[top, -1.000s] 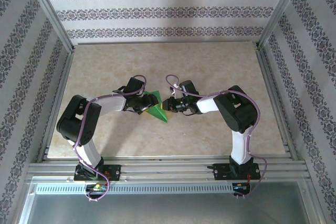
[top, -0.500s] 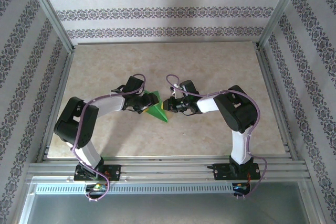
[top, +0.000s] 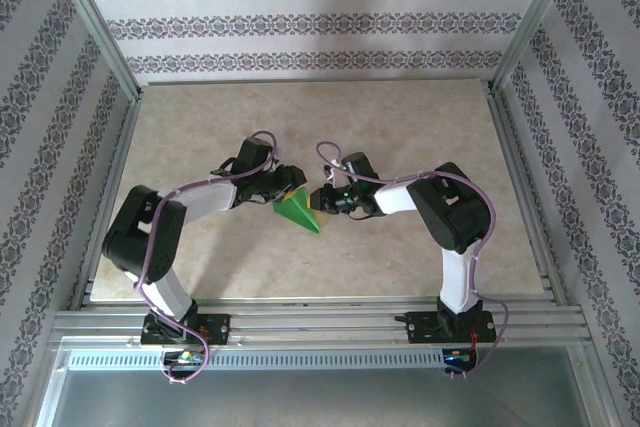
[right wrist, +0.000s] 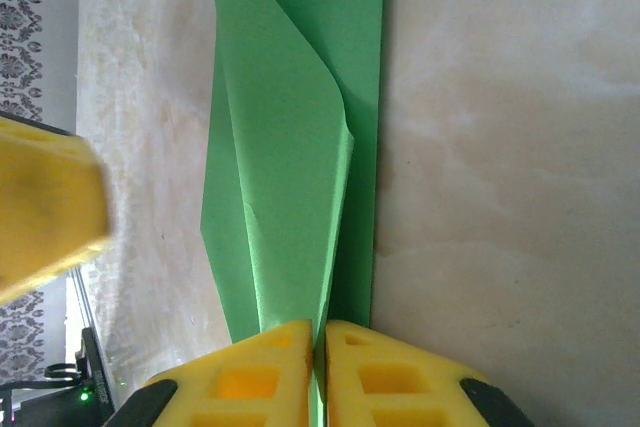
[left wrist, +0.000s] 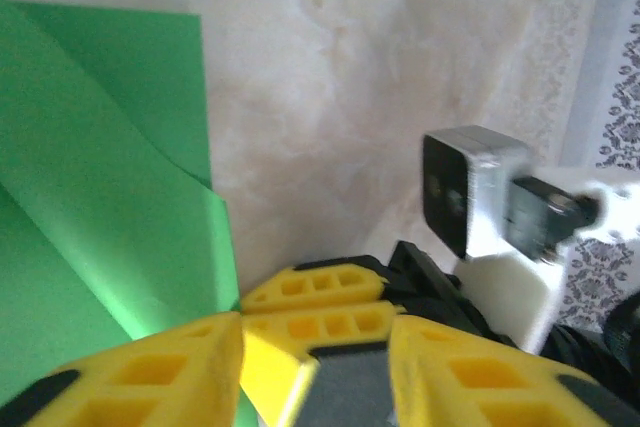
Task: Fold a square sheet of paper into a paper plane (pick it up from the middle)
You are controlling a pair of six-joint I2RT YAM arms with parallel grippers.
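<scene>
Near edge: silver metal rails [top: 320, 319] run across the front of the counter, and the two arm bases are bolted on them, well apart.
Left arm: the white and black left arm [top: 160, 237] rises from its base and reaches to the right, toward the middle.
Right arm: the white and black right arm [top: 450, 217] bends over and reaches to the left, toward the same place.
Paper: the bright green folded sheet of paper [top: 297, 210] rests on the beige marbled counter [top: 400, 127], in the middle, between both tools. It is a pointed shape with its tip to the near right. In the right wrist view [right wrist: 290, 147] the flaps overlap, one flap is a little raised, and one long straight edge lies along bare counter.
Right tool: the right tool [right wrist: 320, 332] has its yellow fingers pressed together, pinching the paper edge [top: 318, 200].
Left tool: the left tool [top: 288, 187] is at the far left side of the paper. Its yellow fingers stand spread [left wrist: 315, 337], with the paper edge just beside one finger. I cannot tell if they touch.
Open room: there is bare counter to the left, to the right and behind the paper.
Borders: silver frame posts [top: 95, 27] stand at the sides.
Far: a wall with grey ornament stripes [top: 320, 22] closes the back.
</scene>
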